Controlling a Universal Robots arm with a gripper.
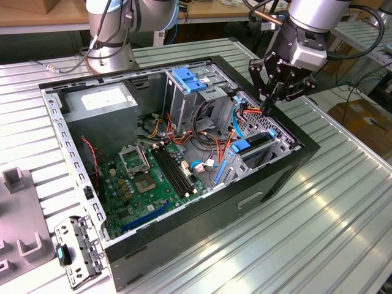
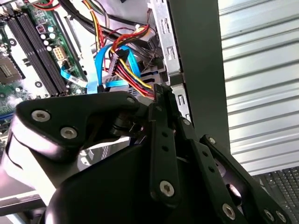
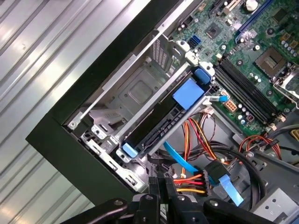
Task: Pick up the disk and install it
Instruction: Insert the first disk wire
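Where the exterior view sets the hand (image 1: 267, 109) near the disk (image 1: 257, 144), the second wrist view shows it clamping a plug (image 2: 158, 89).

Computer case (image 1: 202, 211) on ribbed table (image 1: 318, 233)

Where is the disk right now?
The disk sits in the metal bay at the exterior view's right end of the computer case, just below the gripper.

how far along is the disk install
Done, it seems: the disk sits slotted in the drive bay of the case. In hand: the gripper is shut on the connector of the red-and-yellow wires, held apart from the disk. Left: that connector is not plugged into the disk.
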